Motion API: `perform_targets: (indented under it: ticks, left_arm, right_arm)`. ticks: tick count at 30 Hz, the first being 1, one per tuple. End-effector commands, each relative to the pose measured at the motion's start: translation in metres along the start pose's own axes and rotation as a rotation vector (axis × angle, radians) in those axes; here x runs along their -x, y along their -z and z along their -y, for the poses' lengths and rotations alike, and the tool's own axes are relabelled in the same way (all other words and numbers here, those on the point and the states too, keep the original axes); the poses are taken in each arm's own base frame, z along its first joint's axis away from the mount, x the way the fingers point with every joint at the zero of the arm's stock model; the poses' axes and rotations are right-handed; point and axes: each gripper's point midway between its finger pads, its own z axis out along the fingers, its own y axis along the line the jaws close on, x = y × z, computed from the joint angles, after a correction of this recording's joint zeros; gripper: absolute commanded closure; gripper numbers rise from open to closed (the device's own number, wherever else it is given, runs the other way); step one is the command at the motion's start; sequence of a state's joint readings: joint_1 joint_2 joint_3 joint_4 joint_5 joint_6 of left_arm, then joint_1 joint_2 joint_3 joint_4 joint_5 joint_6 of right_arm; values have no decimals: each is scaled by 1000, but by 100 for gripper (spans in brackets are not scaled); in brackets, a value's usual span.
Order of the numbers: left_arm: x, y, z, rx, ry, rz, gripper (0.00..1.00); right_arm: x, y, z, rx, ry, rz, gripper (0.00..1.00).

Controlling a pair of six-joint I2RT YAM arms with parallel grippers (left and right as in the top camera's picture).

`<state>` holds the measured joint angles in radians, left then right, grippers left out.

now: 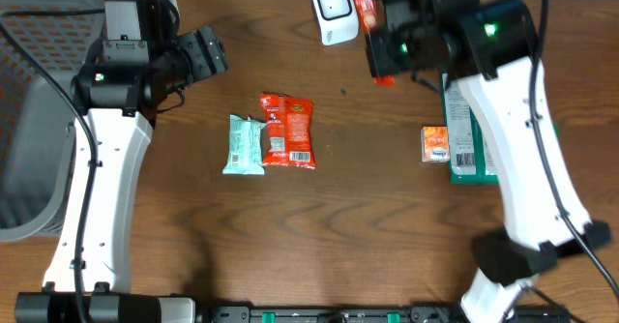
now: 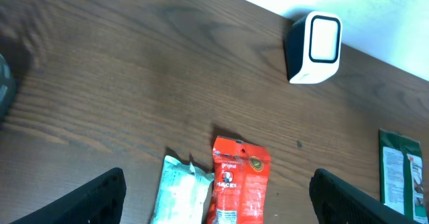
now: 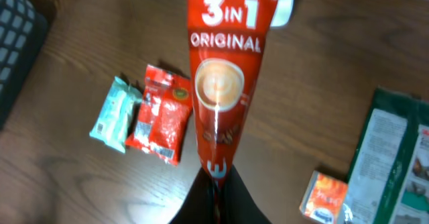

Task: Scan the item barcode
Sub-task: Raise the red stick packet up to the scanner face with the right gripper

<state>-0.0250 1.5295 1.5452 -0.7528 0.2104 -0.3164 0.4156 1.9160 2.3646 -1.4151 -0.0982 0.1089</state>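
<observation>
Closest in the right wrist view, the right gripper (image 3: 218,187) has its two dark fingers pressed together on the lower tip of the red Nescafé 3-in-1 sachet (image 3: 224,83), which is held clear of the wooden table (image 3: 80,177). The sachet runs lengthwise away from the fingers, printed face toward the wrist camera. Its far end overlaps the white barcode scanner (image 3: 283,6) at the top of that view. From overhead the sachet's end sits just beside the scanner's right edge, though the pictures do not show whether the two touch. Below the sachet, a teal packet (image 3: 115,113) and a red snack packet (image 3: 163,113) lie flat side by side near the middle of the table, touching along their long edges. To the right lie a small orange box (image 3: 327,197) and a green packet (image 3: 392,157), close beside each other. Farther off on the left side, the left gripper (image 2: 214,197) hangs above the table with its fingers spread wide and nothing between them. It faces across the two packets toward the scanner, which stands at the table's far edge.
</observation>
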Motion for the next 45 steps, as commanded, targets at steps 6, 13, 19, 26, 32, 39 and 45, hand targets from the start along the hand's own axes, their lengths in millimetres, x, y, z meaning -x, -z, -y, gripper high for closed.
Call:
perform_targets:
  ticks: [6, 13, 19, 26, 32, 39, 45]
  left_arm:
    - [2, 4, 0, 1, -7, 10, 12]
    - [2, 4, 0, 1, -7, 10, 12]
    - [2, 4, 0, 1, -7, 10, 12]
    - [2, 4, 0, 1, -7, 10, 12]
    - [2, 4, 0, 1, -7, 10, 12]
    - [2, 4, 0, 1, -7, 10, 12]
    - [2, 4, 0, 1, -7, 10, 12]
  right_arm:
    - [35, -80, 7, 3, 6, -2, 99]
    - [57, -160, 25, -9, 3, 48, 99]
    - [71, -223, 48, -88, -2, 115, 99]
    - [82, -273, 77, -150, -19, 192, 99]
    - [98, -283, 94, -154, -61, 275, 99]
    - [98, -301, 88, -96, -104, 297, 99]
    - [89, -312, 85, -93, -119, 271, 99]
